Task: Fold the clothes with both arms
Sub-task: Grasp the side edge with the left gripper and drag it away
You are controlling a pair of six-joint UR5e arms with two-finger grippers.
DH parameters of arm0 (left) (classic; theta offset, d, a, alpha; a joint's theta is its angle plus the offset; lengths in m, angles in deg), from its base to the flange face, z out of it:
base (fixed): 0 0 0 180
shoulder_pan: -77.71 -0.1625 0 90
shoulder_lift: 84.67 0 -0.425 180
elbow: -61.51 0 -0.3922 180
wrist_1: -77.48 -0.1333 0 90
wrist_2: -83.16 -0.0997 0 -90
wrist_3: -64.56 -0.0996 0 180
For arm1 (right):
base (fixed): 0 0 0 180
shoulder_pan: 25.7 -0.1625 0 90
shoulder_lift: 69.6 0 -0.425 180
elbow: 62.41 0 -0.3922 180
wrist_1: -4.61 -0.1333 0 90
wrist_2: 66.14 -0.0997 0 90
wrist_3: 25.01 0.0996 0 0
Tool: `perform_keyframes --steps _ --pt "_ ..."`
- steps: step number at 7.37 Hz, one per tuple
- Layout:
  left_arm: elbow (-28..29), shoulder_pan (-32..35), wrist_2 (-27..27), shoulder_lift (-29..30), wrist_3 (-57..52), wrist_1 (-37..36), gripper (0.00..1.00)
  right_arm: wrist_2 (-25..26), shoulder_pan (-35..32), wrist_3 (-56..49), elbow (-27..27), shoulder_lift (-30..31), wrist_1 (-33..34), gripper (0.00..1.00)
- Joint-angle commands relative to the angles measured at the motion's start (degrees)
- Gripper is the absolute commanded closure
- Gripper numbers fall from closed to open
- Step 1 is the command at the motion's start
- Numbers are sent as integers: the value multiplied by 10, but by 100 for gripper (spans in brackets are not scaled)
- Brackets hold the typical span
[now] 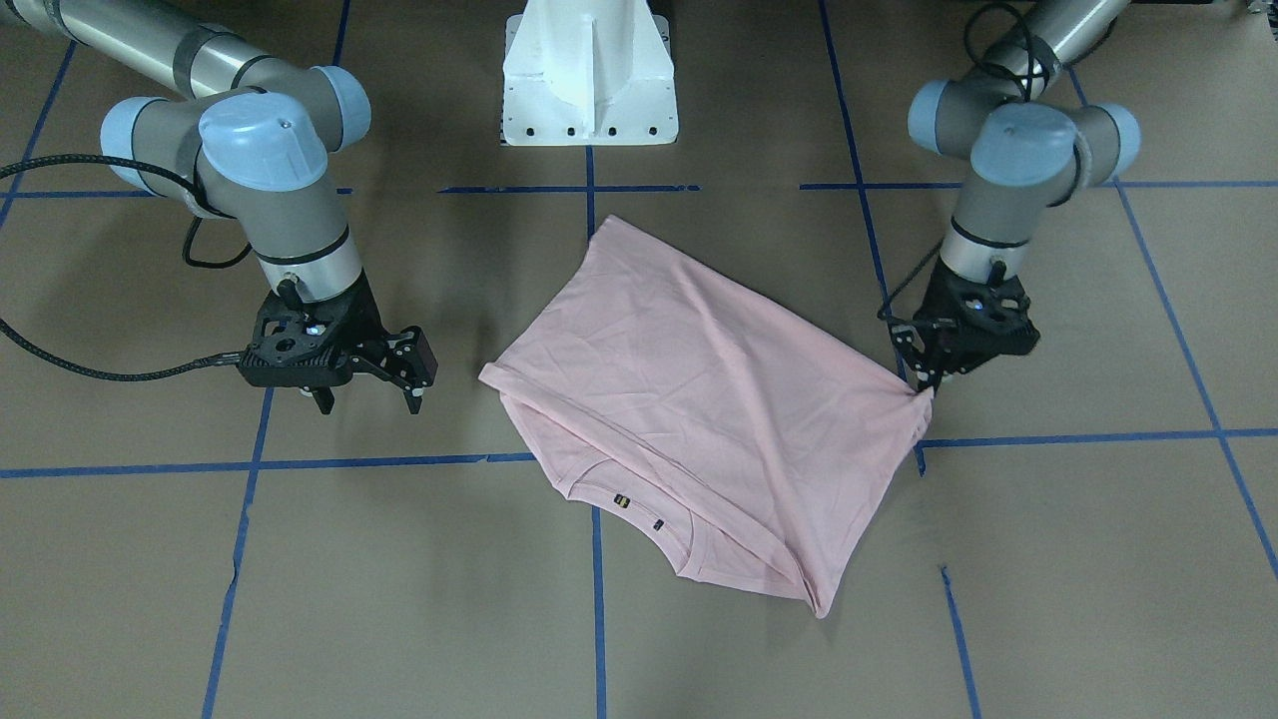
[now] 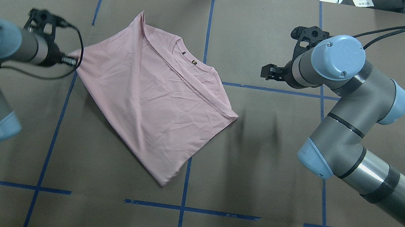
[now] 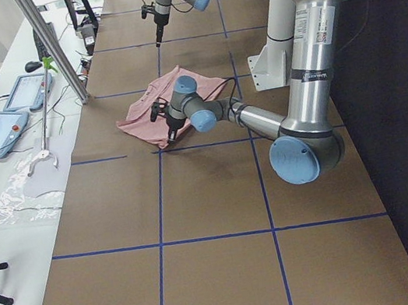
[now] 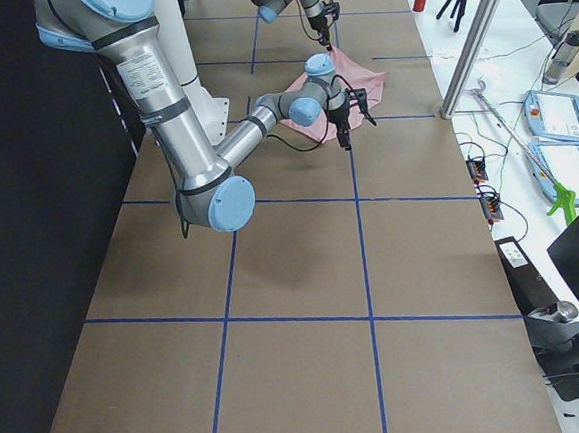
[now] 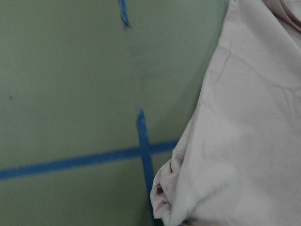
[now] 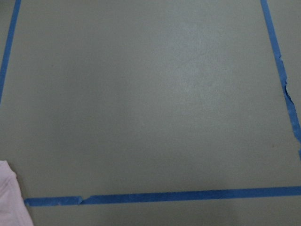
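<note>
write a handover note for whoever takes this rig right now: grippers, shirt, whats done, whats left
Left gripper: shut on a corner of the T-shirt, low over the table.
Right gripper: open, holding nothing, apart from the shirt, over bare table.
T-shirt: lies askew mid-table, plain side up, with its collar towards the operators' side.
Done: looks folded over at least once.
Left: the right gripper has no hold yet. Further folds and squaring up are likely needed.
</note>
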Motion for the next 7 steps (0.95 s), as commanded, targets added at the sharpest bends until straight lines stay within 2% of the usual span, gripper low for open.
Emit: perform_keyframes --steps 1,2,3,4,5,6,7 --pt "236 77 -1 175 -58 40 100 -1 -1 1 -1 -1 0 0" --pt "343 83 -2 218 -71 107 100 -1 -3 3 0 -2 0 0" --pt "356 98 -1 214 -102 140 100 -1 -2 8 0 -4 -1 0" --pt "350 101 1 206 -113 143 1 -1 5 42 0 -14 -2 0" --pt "318 105 5 194 -126 142 0 -1 15 103 -13 -50 0 0" --pt "302 126 52 182 -191 144 0 1 32 167 -55 -105 -3 0" --pt "263 131 96 158 -197 146 0 34 53 196 -98 -149 -4 3"
